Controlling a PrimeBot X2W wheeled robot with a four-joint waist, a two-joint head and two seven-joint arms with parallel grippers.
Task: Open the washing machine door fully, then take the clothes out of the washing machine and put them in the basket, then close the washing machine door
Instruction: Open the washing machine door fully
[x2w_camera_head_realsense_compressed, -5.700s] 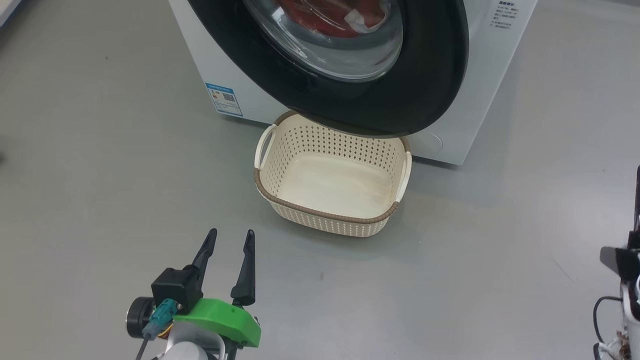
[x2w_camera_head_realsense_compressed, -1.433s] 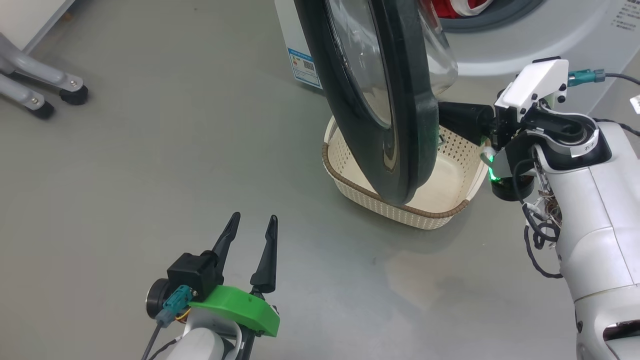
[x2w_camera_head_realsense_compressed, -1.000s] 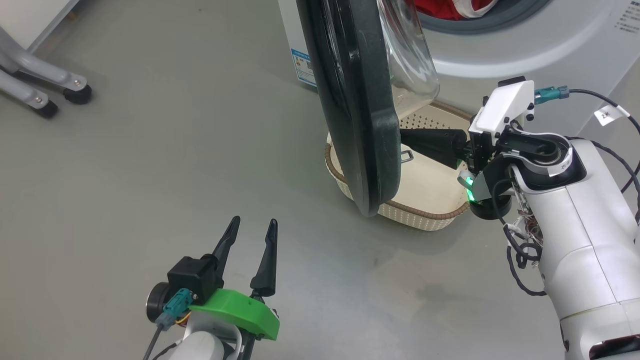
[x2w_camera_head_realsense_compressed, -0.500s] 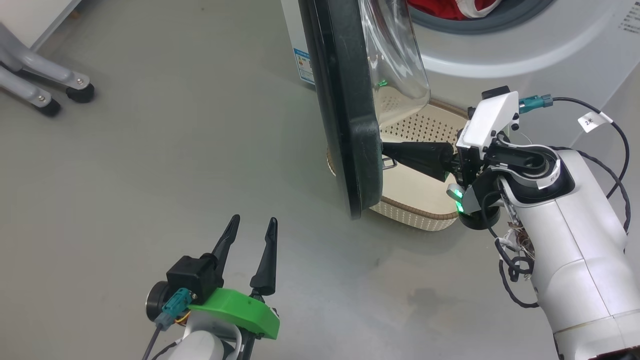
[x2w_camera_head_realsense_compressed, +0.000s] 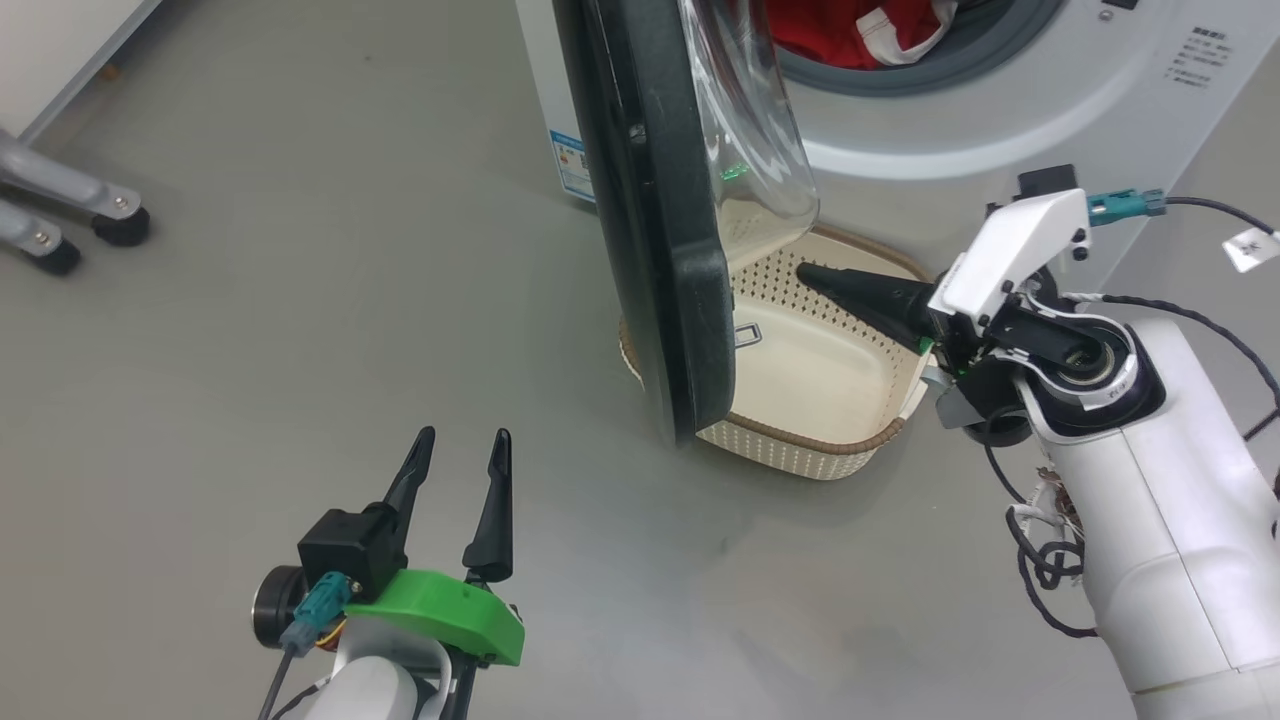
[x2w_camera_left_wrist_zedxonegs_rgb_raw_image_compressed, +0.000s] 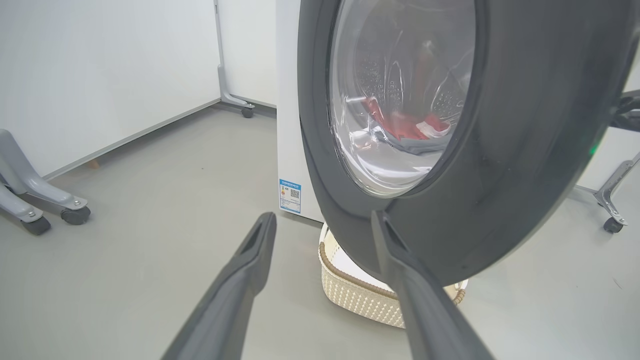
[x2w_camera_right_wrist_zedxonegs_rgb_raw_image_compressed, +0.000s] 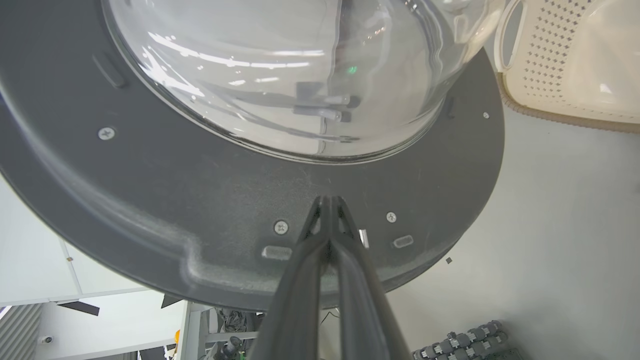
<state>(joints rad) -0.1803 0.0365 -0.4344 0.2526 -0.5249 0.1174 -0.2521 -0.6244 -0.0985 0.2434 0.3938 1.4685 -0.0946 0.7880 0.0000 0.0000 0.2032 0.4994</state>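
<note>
My right gripper (x2w_camera_head_realsense_compressed: 810, 273), jaws shut on nothing, sits just beside the inner rim of the washing machine door (x2w_camera_head_realsense_compressed: 655, 250), above the basket (x2w_camera_head_realsense_compressed: 810, 440). Pushing with bare tips, I risk skidding onto the glass. The left gripper (x2w_camera_head_realsense_compressed: 458, 448) gapes idle, and the clothes (x2w_camera_head_realsense_compressed: 830, 30) lie inside the washing machine (x2w_camera_head_realsense_compressed: 1000, 120).

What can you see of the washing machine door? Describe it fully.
The door is round, with a wide glossy black rim, a matte dark inner face with screws, and a clear bulging glass window. It stands swung open from the machine, edge-on to the head view, its lower edge over the basket. The shut right end effector points at its inner face; contact is unclear.
</note>
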